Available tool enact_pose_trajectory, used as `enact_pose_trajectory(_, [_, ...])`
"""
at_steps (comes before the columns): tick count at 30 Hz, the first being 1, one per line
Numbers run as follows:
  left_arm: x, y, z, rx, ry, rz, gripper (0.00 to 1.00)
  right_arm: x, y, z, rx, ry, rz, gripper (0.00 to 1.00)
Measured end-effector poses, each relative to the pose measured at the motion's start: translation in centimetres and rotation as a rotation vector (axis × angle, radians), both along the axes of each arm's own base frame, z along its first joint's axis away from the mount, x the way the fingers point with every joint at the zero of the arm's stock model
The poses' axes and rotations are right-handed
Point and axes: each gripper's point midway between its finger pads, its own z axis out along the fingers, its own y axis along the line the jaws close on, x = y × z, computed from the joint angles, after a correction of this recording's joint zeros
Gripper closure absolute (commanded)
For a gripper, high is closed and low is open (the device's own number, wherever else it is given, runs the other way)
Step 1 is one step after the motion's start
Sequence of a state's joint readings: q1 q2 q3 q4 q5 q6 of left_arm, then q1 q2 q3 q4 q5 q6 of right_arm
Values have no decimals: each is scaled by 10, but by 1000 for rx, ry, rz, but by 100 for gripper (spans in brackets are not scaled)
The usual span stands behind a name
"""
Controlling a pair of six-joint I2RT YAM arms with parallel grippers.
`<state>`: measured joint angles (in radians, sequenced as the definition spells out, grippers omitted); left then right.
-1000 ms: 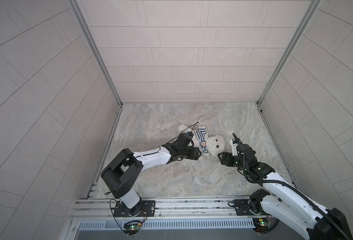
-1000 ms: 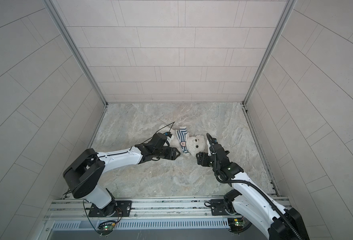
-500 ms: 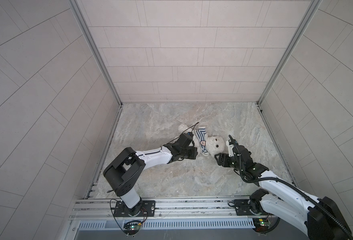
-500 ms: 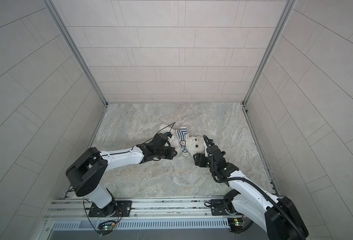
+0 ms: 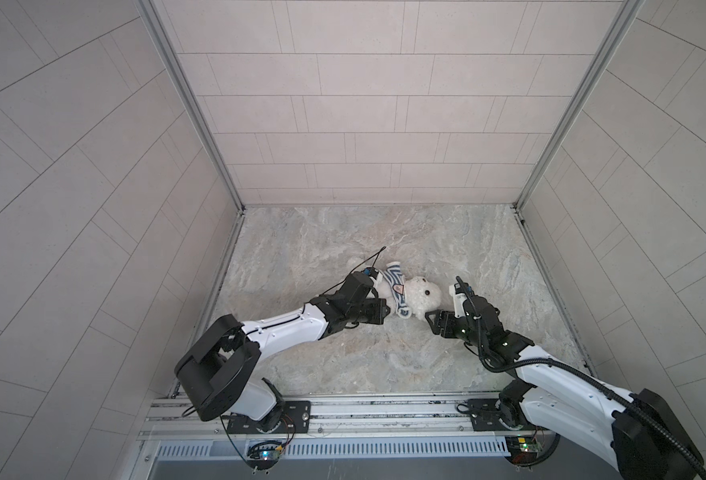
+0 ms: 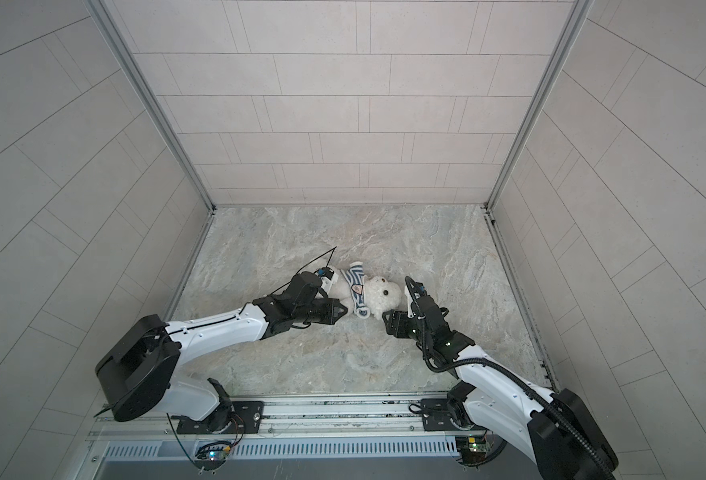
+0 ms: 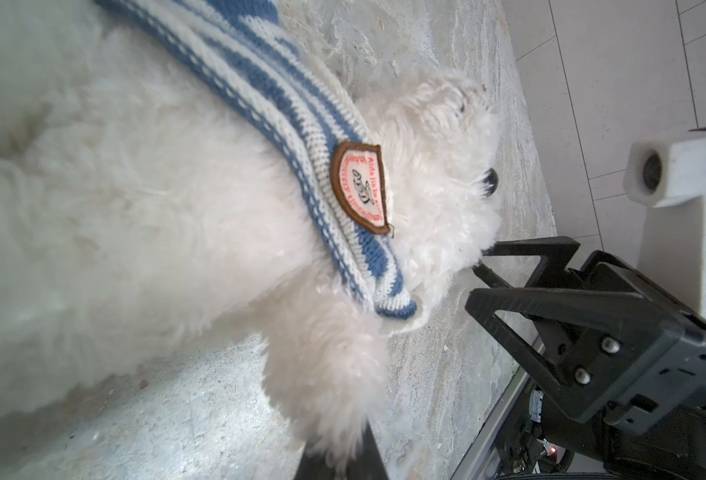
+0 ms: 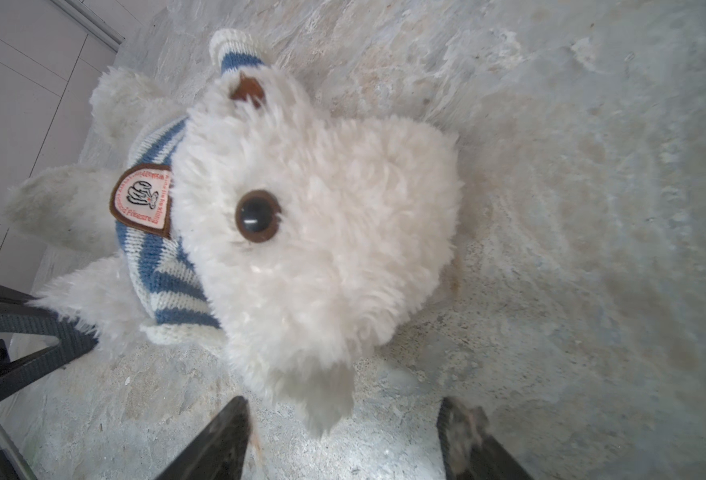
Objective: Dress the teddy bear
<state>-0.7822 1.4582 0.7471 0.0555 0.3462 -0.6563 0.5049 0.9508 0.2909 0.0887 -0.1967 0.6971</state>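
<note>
The teddy bear (image 5: 424,293) (image 6: 380,293) lies on the marble floor with its head to the right. A blue-and-white striped shirt (image 5: 397,291) (image 7: 301,137) with a badge is bunched round its neck and upper chest. My left gripper (image 5: 385,313) (image 6: 345,309) (image 7: 338,453) is shut on the bear's near arm (image 7: 326,374), just below the shirt. My right gripper (image 5: 431,319) (image 6: 386,320) (image 8: 343,436) stands open at the bear's head (image 8: 322,208), its fingers either side of a fluffy ear (image 8: 330,399) without touching it.
Tiled walls enclose the marble floor (image 5: 343,361) on three sides. A metal rail (image 5: 363,409) with both arm bases runs along the front edge. A thin black cable (image 5: 370,262) arcs up from the left wrist.
My left gripper has shut on the bear's arm. My right gripper has slid slightly left, still at the bear's head, staying open.
</note>
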Motion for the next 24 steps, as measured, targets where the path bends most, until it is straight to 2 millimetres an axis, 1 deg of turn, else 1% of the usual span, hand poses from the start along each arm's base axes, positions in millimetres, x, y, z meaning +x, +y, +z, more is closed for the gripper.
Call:
enact_pose_trajectory(6, [-5, 3, -3, -4, 17, -3, 100, 5, 14, 0, 36, -7, 16, 27])
enact_pose_trajectory(10, [-7, 4, -1, -10, 14, -4, 100, 8, 21, -7, 41, 6, 22, 28])
enact_pose_trajectory(13, [-8, 4, 2, -16, 10, -7, 100, 10, 28, -12, 44, 24, 32, 35])
enact_pose_trajectory(14, [-8, 4, 3, -18, 9, -7, 100, 11, 31, -13, 48, 32, 36, 38])
enact_pose_trajectory(18, [-9, 5, 3, -19, 9, -8, 100, 16, 45, -10, 65, 41, 56, 60])
enact_pose_trajectory(22, [-12, 8, 1, -13, 9, -4, 100, 18, 52, -6, 80, 29, 62, 75])
enact_pose_trajectory(24, [-12, 11, 1, -9, 5, 0, 98, 18, 54, -4, 81, 22, 64, 85])
